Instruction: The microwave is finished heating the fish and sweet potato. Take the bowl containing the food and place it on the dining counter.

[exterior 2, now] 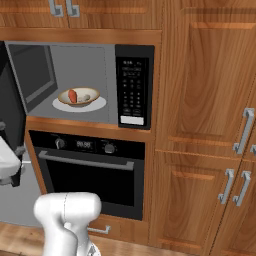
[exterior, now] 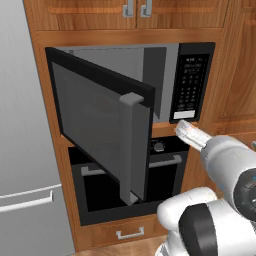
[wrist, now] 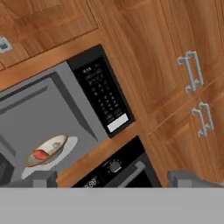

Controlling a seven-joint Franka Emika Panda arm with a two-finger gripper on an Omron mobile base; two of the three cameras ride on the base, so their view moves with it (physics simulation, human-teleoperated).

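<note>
The black microwave (exterior 2: 134, 85) stands open, its grey glass door (exterior: 100, 125) swung out to the left. Inside it, the tan bowl (exterior 2: 79, 96) rests on a white turntable disc (exterior 2: 99, 105). The orange-red sweet potato (exterior 2: 73, 96) and the small pale fish (exterior 2: 87, 97) lie in the bowl. In the hand view the bowl (wrist: 46, 151) sits at the lower left, well ahead of my gripper (wrist: 116, 180). The gripper is open and empty, its fingertips (wrist: 43, 179) far apart. It hangs back from the microwave (wrist: 103, 94), below the keypad in the left base view. The dining counter is out of view.
A black oven (exterior 2: 90, 170) with knobs and a horizontal handle sits under the microwave. Wooden cabinets (exterior 2: 210, 125) with grey handles fill the wall to the right. A steel fridge (exterior: 25, 150) stands to the left. The open door juts into the room on the left.
</note>
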